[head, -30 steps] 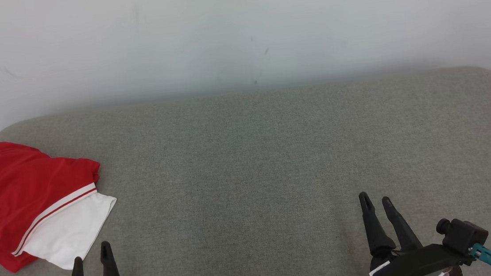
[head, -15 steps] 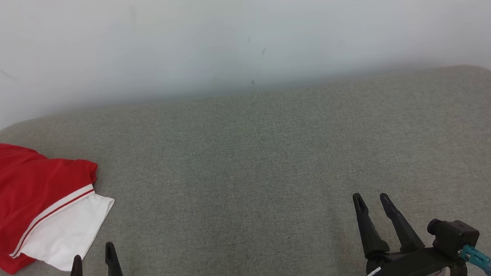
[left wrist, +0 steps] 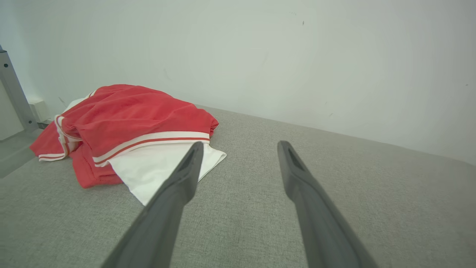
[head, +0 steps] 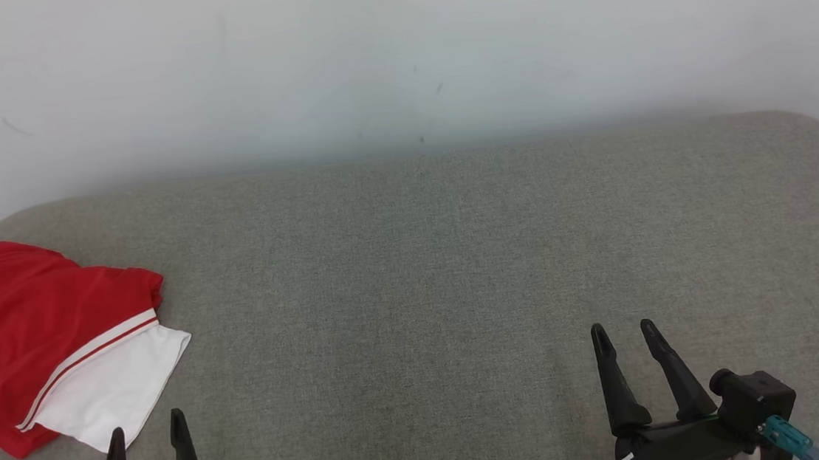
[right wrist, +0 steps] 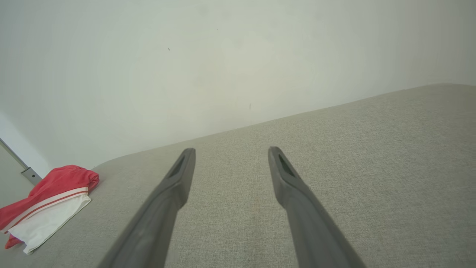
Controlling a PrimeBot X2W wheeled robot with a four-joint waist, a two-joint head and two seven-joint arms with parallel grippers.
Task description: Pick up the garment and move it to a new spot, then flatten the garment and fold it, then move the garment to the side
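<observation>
Folded red-and-white garment [head: 40, 329] lies at far left of the grey cushion [head: 413, 274]; the 2 tools are empty.
Its long axis runs diagonally, red end toward the wall [head: 394, 53], white panel pointing near-right at the left tool [head: 145, 423]. Left tool's fingers are spread, just short of the white corner. Right tool [head: 621, 326] is spread too, well apart from the garment.
</observation>
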